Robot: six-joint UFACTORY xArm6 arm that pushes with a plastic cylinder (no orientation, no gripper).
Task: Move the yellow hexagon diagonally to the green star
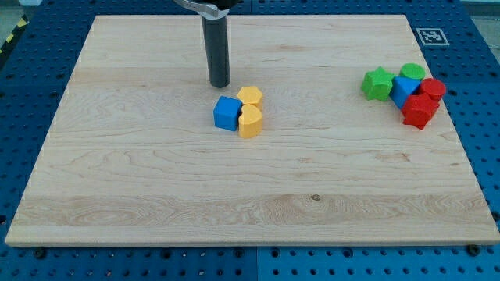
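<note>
Camera view shows my tip (220,84) just above-left of the yellow hexagon (250,97), apart from it; no gripper fitted.

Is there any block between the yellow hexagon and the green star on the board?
No. The board between the yellow hexagon and the green star shows no block. My tip stands just left of the hexagon, with nothing between.

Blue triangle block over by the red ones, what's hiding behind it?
Behind the blue block, toward the view's top, sits a green round block; its lower part is covered. The green star is to its left, red blocks to its right. My tip is far off.
</note>
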